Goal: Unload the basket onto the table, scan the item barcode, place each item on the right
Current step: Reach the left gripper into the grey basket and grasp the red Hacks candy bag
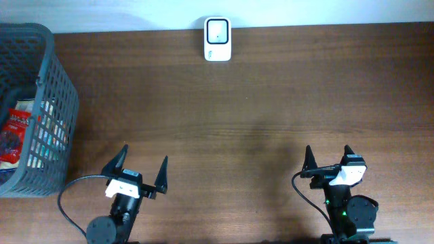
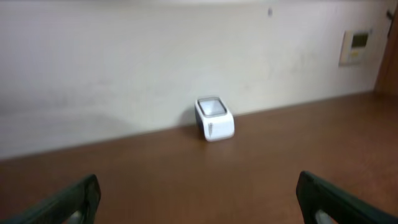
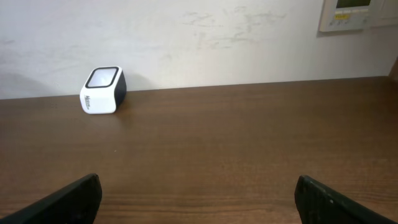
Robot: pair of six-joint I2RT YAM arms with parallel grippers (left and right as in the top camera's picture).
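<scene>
Spread left hand, right hand — boxy white scanner

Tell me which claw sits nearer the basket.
The left claw, open, next to the grey basket. The right claw, also open, stands on the opposite side, far from it.

Basket cut by left edge, its packets half hidden, scanner blurred in left wrist view

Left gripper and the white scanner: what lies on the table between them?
Only bare table lies between the left gripper and the white scanner; the overhead view shows it.
</scene>
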